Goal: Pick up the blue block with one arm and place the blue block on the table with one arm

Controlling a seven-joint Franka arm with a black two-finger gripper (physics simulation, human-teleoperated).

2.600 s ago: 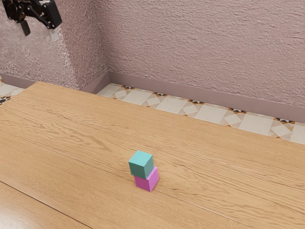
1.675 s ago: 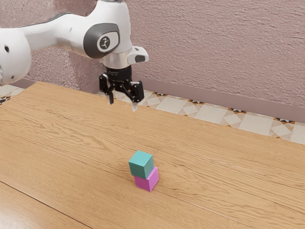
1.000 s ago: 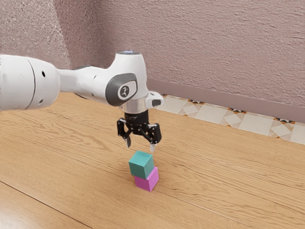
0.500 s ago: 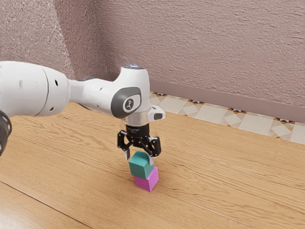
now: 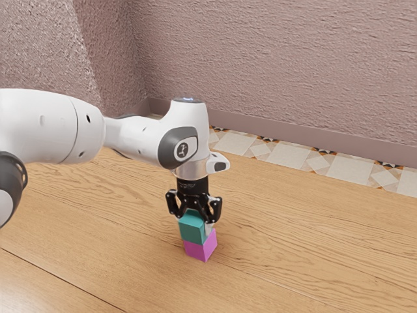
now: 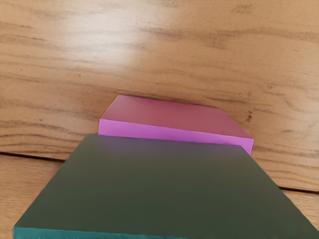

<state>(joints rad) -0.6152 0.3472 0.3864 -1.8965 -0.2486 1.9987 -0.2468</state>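
Apparently, the fingers (image 5: 209,228) are pinching the blue block (image 5: 191,229), which is resting on the pink block (image 5: 197,252), jutting toward the exterior view's left, while lifting and worktop (image 5: 313,241) placement are awaiting.

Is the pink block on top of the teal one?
No, the exterior view shows the pink block beneath the teal block.
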